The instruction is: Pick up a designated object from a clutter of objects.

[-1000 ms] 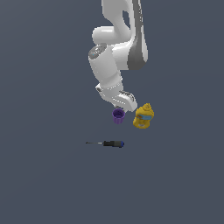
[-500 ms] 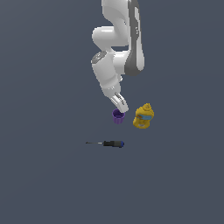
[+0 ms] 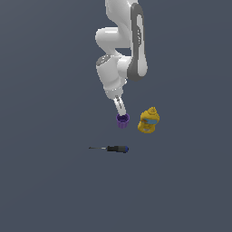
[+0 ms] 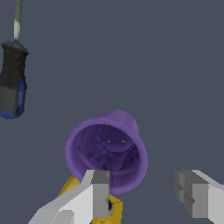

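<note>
**Fingers straddling the rim, cup sits a touch off-centre**

Purple cup (image 4: 106,151) fills the middle of the wrist view, mouth wide open to the camera, so its long axis runs straight up toward the hand: upright, base on the floor, flared rim on top. Gripper (image 4: 146,192) is spread wide and holds nothing. One finger (image 4: 98,192) overlaps the cup's near rim in the picture, while the other (image 4: 194,192) stands clear to the side with bare floor between it and the cup wall. By my reading the cup lies off the midline between the fingertips, toward the first finger, and slightly ahead of them.

From the exterior view, the gripper (image 3: 120,108) hangs right at the cup's (image 3: 123,120) top edge, arm angled down from above. Whether a fingertip already touches the rim, I cannot tell.

Yellow bottle (image 3: 149,121) stands just beside the cup on the exterior view's right, apart from it; in the wrist view it peeks out behind the near finger (image 4: 109,208). Screwdriver (image 3: 116,148) lies flat, well apart, lengthwise across the exterior view.

Judgement: closing calls for centring first, a small sideways shift toward the cup, or a wall-pinch with one finger inside.
</note>
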`<state>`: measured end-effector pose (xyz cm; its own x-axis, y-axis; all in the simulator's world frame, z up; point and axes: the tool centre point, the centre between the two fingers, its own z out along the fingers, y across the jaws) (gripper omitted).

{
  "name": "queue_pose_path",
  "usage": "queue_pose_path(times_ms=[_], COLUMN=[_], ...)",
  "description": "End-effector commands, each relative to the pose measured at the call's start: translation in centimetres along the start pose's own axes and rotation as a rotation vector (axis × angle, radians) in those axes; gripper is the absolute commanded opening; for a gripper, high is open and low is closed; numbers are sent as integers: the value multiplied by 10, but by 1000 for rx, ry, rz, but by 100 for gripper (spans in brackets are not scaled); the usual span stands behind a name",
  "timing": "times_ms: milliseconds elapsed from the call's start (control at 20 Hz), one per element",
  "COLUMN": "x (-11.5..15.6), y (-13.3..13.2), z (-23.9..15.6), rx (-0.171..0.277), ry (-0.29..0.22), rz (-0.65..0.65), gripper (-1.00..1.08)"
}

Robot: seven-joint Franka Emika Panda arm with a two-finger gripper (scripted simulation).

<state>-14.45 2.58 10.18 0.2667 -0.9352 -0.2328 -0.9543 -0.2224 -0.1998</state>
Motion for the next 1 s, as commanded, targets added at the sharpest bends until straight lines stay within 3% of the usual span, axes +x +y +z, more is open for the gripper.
queue_pose_path(times_ms=[0, 950], x=[1, 2], y=[5, 8], z=[1, 26], rx=[0, -2], ry=[7, 10], rz=[25, 33], gripper=[28, 28])
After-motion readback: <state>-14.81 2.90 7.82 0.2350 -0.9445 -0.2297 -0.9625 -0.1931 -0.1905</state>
